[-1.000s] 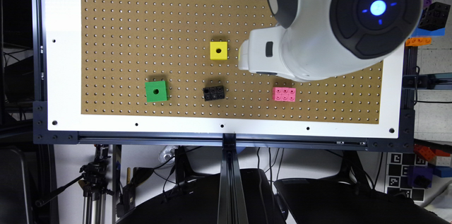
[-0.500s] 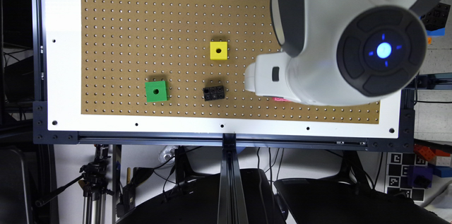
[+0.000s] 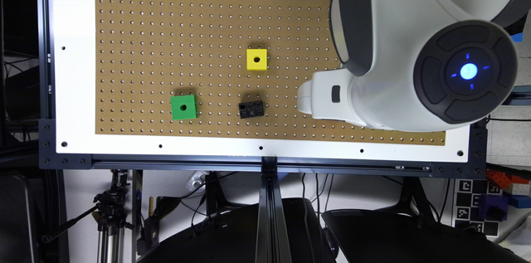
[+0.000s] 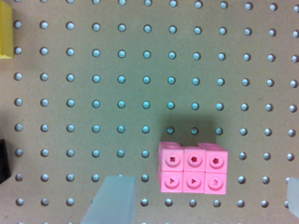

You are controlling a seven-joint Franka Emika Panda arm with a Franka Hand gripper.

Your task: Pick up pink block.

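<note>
Three loose blocks: in the exterior view we see a yellow cube (image 3: 256, 59), a green cube (image 3: 183, 107) and a black brick (image 3: 251, 109) lying apart on the pegboard (image 3: 166, 26).
Pink block (image 4: 193, 168): we find it flat on the board in the wrist view, studs up, in a two-by-three grid, touching nothing.
Gripper (image 4: 201, 205): we see its two pale fingers (image 4: 111, 200) spread wide, one on each side of the pink block, clear of it and holding nothing.
Arm (image 3: 415, 47): in the exterior view its white body hangs over the board's corner toward that view's right, covering the spot beside the black brick.
Neighbours: in the wrist view we note a yellow edge (image 4: 5, 30) and a dark edge (image 4: 3, 161), both well apart from the pink block.
Obstacles: we see bare pegboard around the pink block.
</note>
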